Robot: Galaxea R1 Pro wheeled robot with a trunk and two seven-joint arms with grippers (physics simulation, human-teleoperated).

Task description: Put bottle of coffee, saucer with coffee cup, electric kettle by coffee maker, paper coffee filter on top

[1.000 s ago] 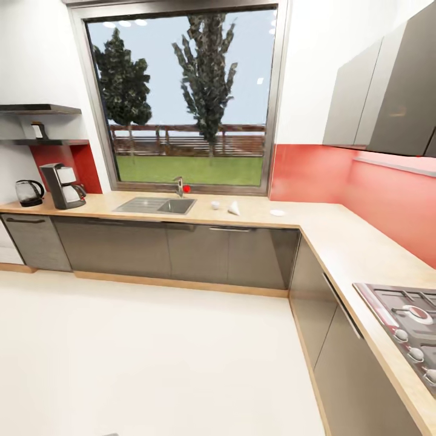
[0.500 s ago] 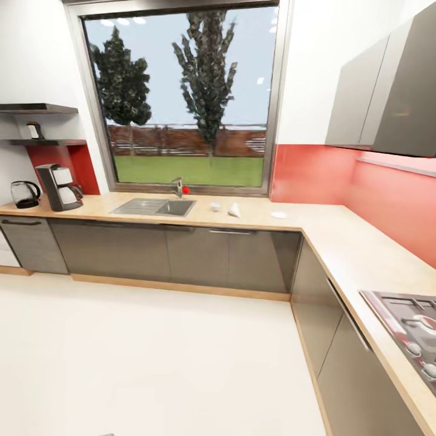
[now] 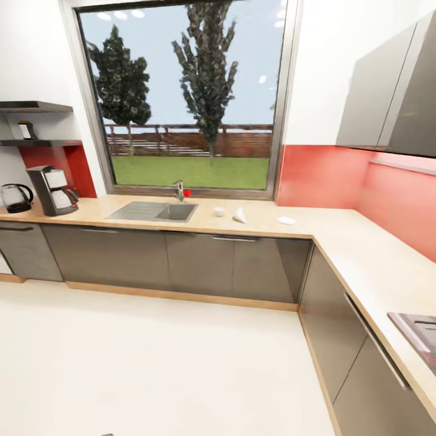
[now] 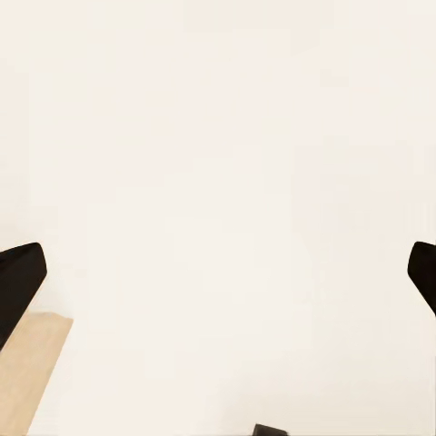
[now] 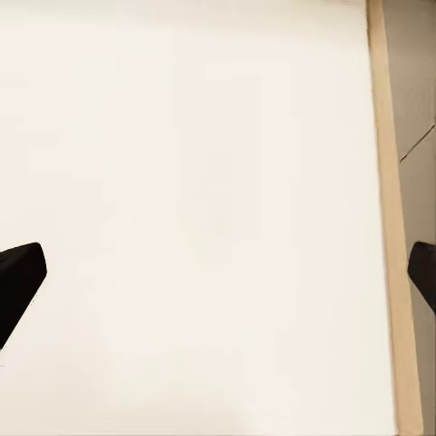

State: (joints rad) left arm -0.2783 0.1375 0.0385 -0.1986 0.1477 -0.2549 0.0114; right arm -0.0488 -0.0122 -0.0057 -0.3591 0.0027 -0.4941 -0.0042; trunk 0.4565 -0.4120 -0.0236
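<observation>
both sets of jaws hung spread wide over the pale floor, holding nothing. farther off, on the wood-grain bench, the coffee cup, paper filter and saucer sat right of the sink; coffee maker and electric kettle stood far left, the bottle of coffee on the kitchen shelf above

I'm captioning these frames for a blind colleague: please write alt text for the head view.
A kitchen countertop runs under a big window, with a coffee maker and electric kettle far left. Right of the sink sit a coffee cup, paper filter and saucer.
</observation>
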